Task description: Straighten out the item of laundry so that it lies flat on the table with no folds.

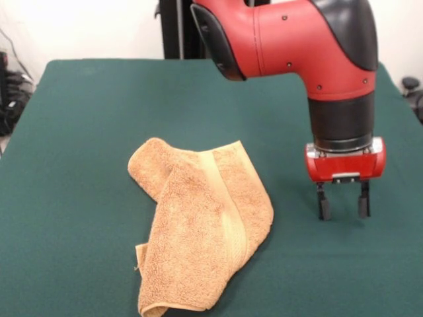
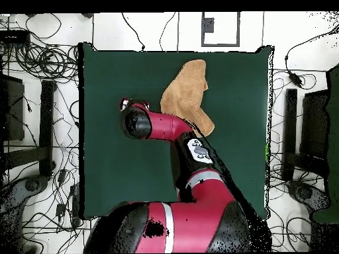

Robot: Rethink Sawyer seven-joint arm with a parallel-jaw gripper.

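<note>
The orange-tan towel [image 1: 205,231] lies crumpled and folded over itself on the green table [image 1: 86,132], with one woven band running down its middle. In the overhead view the towel [image 2: 185,96] lies near the table's far edge [image 2: 119,79]. My gripper [image 1: 342,209] hangs to the right of the towel in the front view, apart from it, with its fingertips down at the table top. Its two black fingers [image 1: 323,205] point down, spread apart, with nothing between them. In the overhead view the arm's wrist [image 2: 136,122] covers the gripper.
The red and black arm [image 1: 291,39] reaches in from the top over the table's right part. Cables and equipment [image 2: 40,66] lie on the floor around the table.
</note>
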